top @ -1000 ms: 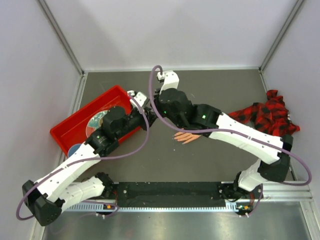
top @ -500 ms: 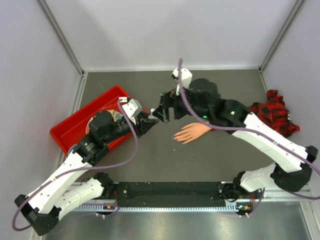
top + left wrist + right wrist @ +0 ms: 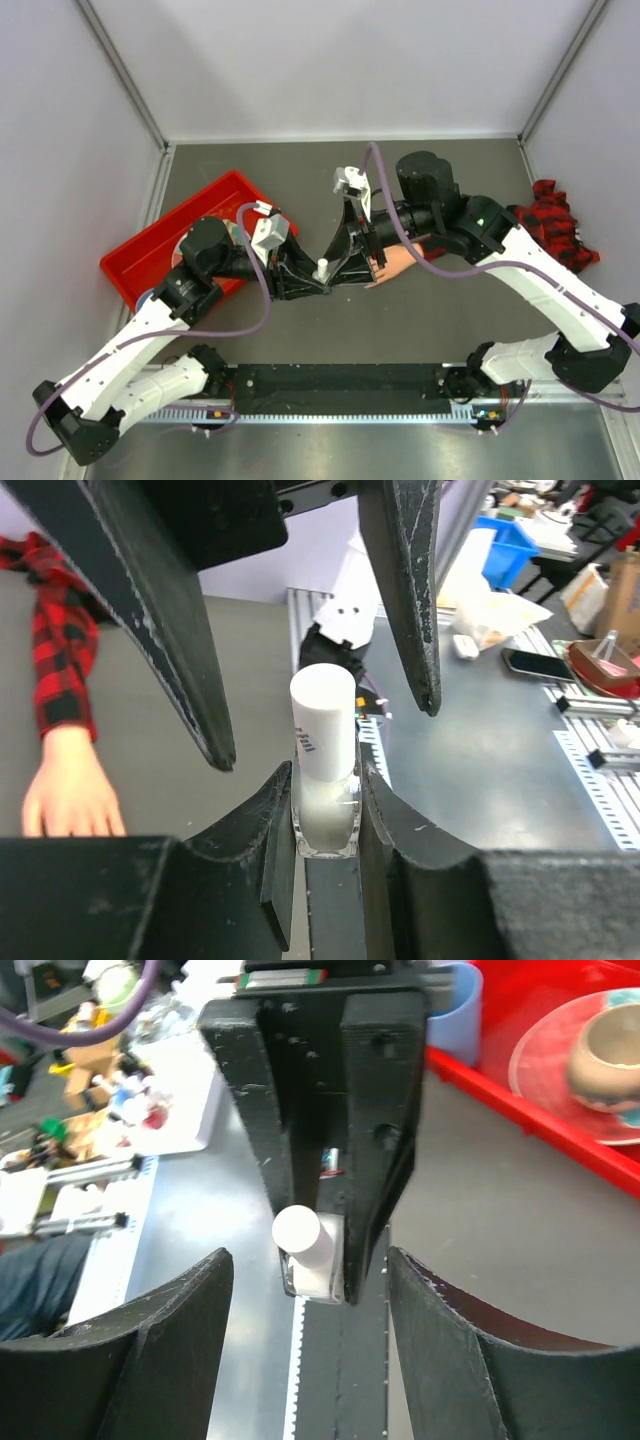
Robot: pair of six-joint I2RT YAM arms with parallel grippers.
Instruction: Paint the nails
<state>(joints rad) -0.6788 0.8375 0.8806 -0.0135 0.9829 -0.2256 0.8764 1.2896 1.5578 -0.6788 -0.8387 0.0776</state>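
My left gripper (image 3: 325,815) is shut on a small clear bottle (image 3: 325,800) with a white cap (image 3: 323,720), holding it upright by the glass. My right gripper (image 3: 308,1260) is open, one finger on each side of the cap (image 3: 297,1232) and apart from it. From above, both grippers meet at the bottle (image 3: 322,270) in the table's middle. The peach fake hand (image 3: 397,262) lies flat just right of them, partly under the right gripper (image 3: 345,262). Its red-and-black plaid sleeve (image 3: 545,228) trails to the right. The nails are too small to make out.
A red tray (image 3: 135,262) sits at the left, holding a plate with a small bowl (image 3: 605,1055). A blue cup (image 3: 455,1000) stands in the tray. Grey walls close in the table on three sides.
Both arms came toward the table's middle front. The right gripper opened and now straddles the bottle cap. The left gripper kept its hold on the bottle.
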